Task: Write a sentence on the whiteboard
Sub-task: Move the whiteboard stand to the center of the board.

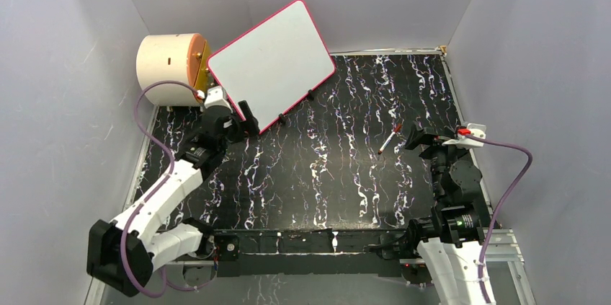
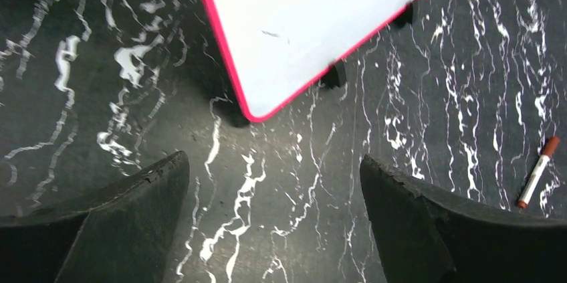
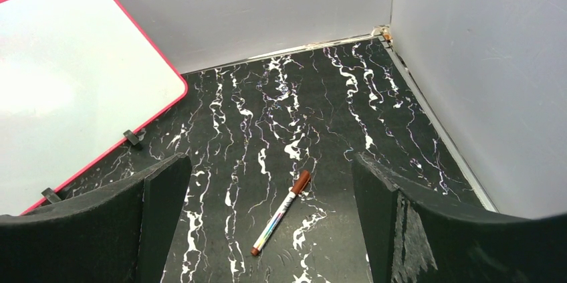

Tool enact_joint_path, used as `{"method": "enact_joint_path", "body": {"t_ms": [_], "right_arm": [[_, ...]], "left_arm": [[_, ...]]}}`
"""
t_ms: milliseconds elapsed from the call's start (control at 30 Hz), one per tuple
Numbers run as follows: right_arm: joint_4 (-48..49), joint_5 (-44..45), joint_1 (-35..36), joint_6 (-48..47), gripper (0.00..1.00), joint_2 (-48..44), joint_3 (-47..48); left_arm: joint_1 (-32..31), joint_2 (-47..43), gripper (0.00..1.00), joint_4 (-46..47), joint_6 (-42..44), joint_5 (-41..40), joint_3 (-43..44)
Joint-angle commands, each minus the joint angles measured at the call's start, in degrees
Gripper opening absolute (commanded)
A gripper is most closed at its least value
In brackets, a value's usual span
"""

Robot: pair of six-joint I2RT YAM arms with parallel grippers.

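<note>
So the whiteboard (image 1: 274, 63) was propped up tilted in the upper left-centre of the top view, on little black feet on the table (image 1: 324, 182), with a cream cylinder (image 1: 167, 60) right at its left edge. The left gripper (image 1: 243, 116) sat just by the board's lower corner, jaws spread wide, nothing in them. The marker (image 1: 390, 138) lay flat right of centre, brown cap pointing up-right. The right gripper (image 1: 416, 137) was off to the marker's right, well above the table, also wide apart and empty, not touching it.
</note>
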Motion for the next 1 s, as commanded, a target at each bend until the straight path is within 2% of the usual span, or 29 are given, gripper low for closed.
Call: {"method": "enact_joint_path", "body": {"t_ms": [0,133,500,800,967], "right_arm": [[2.83,-0.03,0.6,-0.12,0.99,-0.85,0.14],[3.17,0.14,0.8,-0.15,0.99,-0.58,-0.04],[3.27,-0.16,2.1,-0.1,0.99,-1.04,-0.21],[3.19,0.1,2.89,-0.17,0.99,-2.5,-0.57],[3.19,0.27,3.48,-0.24,0.99,-3.11,-0.67]], "left_arm": [[-5.18,3.44,0.94,-2.11,-5.76,-5.8,4.22],[-11.02,8.29,0.94,-3.39,-8.59,-14.26,6.57],[-18.36,28.82,0.94,-3.74,-16.39,-24.54,15.95],[-21.12,43.62,0.85,-2.99,-18.93,-32.66,23.48],[-21.18,50.06,0.76,-2.33,-19.03,-35.9,28.22]]}}
